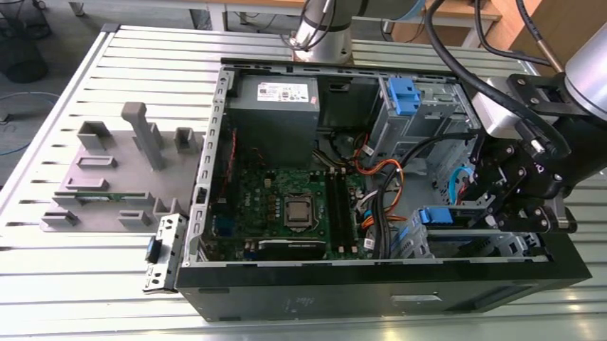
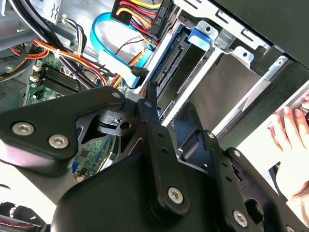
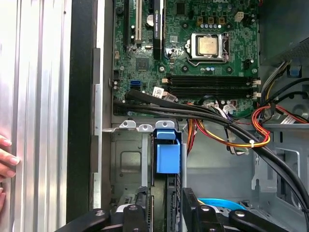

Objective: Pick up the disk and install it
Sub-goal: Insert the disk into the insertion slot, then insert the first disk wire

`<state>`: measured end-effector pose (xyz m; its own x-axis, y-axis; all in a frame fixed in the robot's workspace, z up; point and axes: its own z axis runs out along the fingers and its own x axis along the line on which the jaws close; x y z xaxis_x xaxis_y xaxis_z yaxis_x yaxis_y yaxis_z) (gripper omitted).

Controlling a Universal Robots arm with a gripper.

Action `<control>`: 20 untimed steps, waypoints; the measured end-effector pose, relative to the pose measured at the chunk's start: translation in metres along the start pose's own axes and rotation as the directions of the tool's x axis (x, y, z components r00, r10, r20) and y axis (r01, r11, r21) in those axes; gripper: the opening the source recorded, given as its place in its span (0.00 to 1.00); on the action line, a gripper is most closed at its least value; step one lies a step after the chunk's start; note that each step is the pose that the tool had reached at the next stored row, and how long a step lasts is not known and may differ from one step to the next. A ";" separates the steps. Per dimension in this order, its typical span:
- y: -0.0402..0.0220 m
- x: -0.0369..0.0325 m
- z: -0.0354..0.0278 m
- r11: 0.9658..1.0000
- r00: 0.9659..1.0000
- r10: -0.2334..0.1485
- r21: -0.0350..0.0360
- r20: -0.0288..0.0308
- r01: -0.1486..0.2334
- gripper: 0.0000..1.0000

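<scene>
Exterior view coverage begins with the slatted metal counter (image 1: 114, 64), on which an open computer case (image 1: 379, 288) is laid on its side. To the exterior view's left of the case, a grey fixture plate (image 1: 104, 181) with upright blocks is placed on the counter. Inside the case, a grey power supply box (image 1: 275, 106) is mounted at the far end, and a green motherboard (image 1: 284, 199) with its processor socket (image 1: 298, 210) is seen below it; the same motherboard (image 3: 193, 48) is shown in the first wrist view. The black arm head with the end effector (image 1: 517, 206) is lowered into the drive cage at the exterior view's right of the case. Black cables (image 3: 203, 113) and orange and red wire bundles (image 3: 251, 128) are routed between motherboard and cage. The disk (image 3: 167, 159) is seated upright in a slot of the metal drive cage (image 3: 126, 159), its blue carrier frame and handle being visible just ahead of the end effector fingers (image 3: 190, 203); its connector edge (image 2: 166, 67) is seen in the second wrist view. The end effector (image 3: 166, 208) is positioned around the disk's near end, with a finger on either side of it; whether the fingers are pressed against the disk cannot be told. A person's hand (image 2: 294, 145) is rested on the counter beside the case, and fingertips (image 3: 7, 157) are seen on the counter.
</scene>
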<state>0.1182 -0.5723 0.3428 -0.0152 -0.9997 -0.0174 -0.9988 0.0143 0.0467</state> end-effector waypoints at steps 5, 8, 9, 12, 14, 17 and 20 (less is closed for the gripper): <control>0.0001 0.0000 -0.0010 1.000 1.000 0.000 0.000 0.000 0.000 0.42; 0.0002 0.0000 -0.0024 1.000 1.000 0.000 0.000 0.000 0.000 0.42; 0.0002 0.0000 -0.0024 1.000 1.000 0.000 0.000 0.000 0.000 0.42; 0.0002 0.0000 -0.0034 1.000 1.000 0.000 0.000 0.000 0.000 0.42; 0.0003 -0.0001 -0.0046 1.000 1.000 0.000 0.000 0.000 0.000 0.42; 0.0003 -0.0001 -0.0046 1.000 1.000 0.000 0.000 0.000 0.000 0.42; 0.0003 -0.0001 -0.0049 1.000 1.000 0.000 0.000 0.000 0.000 0.42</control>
<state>0.1181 -0.5723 0.3477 -0.0153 -0.9997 -0.0175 -0.9988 0.0144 0.0467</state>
